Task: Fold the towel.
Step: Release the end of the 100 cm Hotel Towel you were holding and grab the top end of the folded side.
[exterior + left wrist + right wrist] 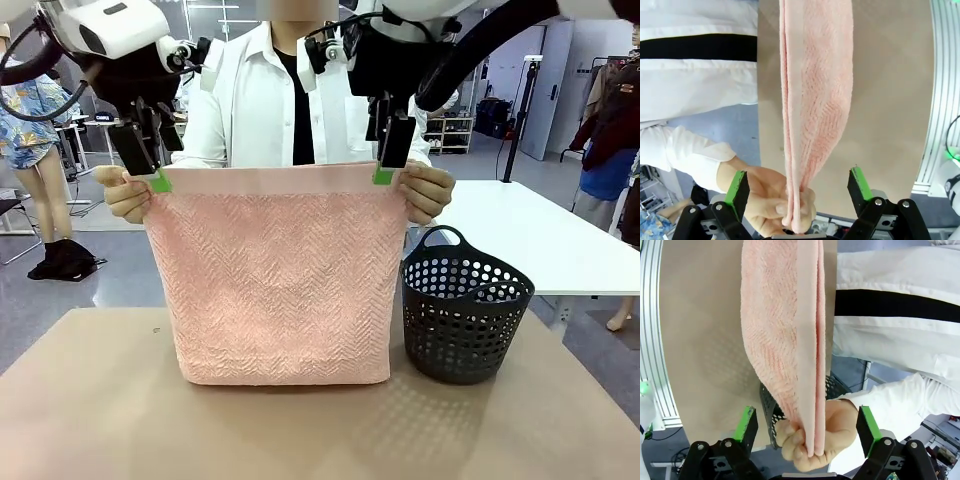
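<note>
The salmon-pink towel (280,290) hangs doubled over, its lower fold resting on the table (100,400). A person at the far side pinches its two top corners, one in each hand (125,195) (430,190). My left gripper (155,165) stands open at the towel's top left corner. In the left wrist view the towel (815,100) and the person's hand (765,200) sit between the open left gripper (799,184), with its green pads apart from the cloth. My right gripper (385,165) is open at the top right corner. Its wrist view shows the towel (785,340) and the hand (835,435) inside the spread right gripper (806,422).
A black perforated basket (465,310) stands on the table right of the towel, and its rim shows behind the cloth (771,410). The person in a white shirt stands close behind the towel. Bare tabletop lies in front and to the left.
</note>
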{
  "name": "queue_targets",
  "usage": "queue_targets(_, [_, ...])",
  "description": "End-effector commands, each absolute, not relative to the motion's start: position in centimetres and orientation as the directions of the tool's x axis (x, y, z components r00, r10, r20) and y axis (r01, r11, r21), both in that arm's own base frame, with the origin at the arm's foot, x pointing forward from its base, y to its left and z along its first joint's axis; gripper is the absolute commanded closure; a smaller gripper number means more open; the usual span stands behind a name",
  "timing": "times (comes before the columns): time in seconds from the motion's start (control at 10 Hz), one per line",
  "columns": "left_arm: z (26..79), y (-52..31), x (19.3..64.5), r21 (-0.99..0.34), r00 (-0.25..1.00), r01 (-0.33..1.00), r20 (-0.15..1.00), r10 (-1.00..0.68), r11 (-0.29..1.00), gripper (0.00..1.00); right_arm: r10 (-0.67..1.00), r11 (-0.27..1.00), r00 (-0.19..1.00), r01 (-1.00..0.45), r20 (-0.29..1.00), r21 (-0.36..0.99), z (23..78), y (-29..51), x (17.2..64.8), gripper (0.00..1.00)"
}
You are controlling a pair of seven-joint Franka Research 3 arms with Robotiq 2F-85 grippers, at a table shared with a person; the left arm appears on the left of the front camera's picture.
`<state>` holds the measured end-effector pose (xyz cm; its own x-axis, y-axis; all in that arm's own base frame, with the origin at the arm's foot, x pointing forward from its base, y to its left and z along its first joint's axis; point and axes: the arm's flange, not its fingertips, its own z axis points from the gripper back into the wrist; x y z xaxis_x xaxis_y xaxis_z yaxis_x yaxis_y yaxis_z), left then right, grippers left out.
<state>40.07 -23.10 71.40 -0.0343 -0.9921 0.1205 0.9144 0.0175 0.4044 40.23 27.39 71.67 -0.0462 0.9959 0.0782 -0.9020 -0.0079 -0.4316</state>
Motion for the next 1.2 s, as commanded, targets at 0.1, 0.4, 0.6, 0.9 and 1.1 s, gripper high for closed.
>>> queue_targets(0.1, [70.9, -23.2, 41.7, 0.376, -0.033, 0.926, 0.11, -0.993, 0.011, 0.0, 0.998, -0.004, -0.029, -0.92, 0.058, -0.392, 70.8, 27.8, 42.2, 0.0])
queue_targets(0.4, [68.5, -23.1, 43.6, 0.318, -0.01, 0.948, 0.12, -0.993, 0.029, 0.0, 0.998, -0.02, -0.041, -0.941, 0.055, -0.338, 68.9, 28.0, 44.4, 0.0])
queue_targets(0.6, [68.0, -23.5, 44.1, 0.3, -0.02, 0.953, 0.145, -0.989, 0.025, 0.6, 0.997, -0.032, -0.052, -0.943, 0.049, -0.332, 68.4, 27.8, 44.5, 0.39])
queue_targets(0.9, [68.1, -23.0, 44.0, 0.298, -0.02, 0.954, 0.14, -0.99, 0.023, 1.0, 0.998, -0.031, -0.05, -0.941, 0.047, -0.336, 68.3, 27.6, 44.6, 1.0])
queue_targets(1.1, [68.2, -22.7, 43.9, 0.281, -0.009, 0.959, 0.149, -0.989, 0.034, 0.89, 0.998, -0.029, -0.043, -0.942, 0.036, -0.336, 68.3, 27.7, 44.8, 1.0])
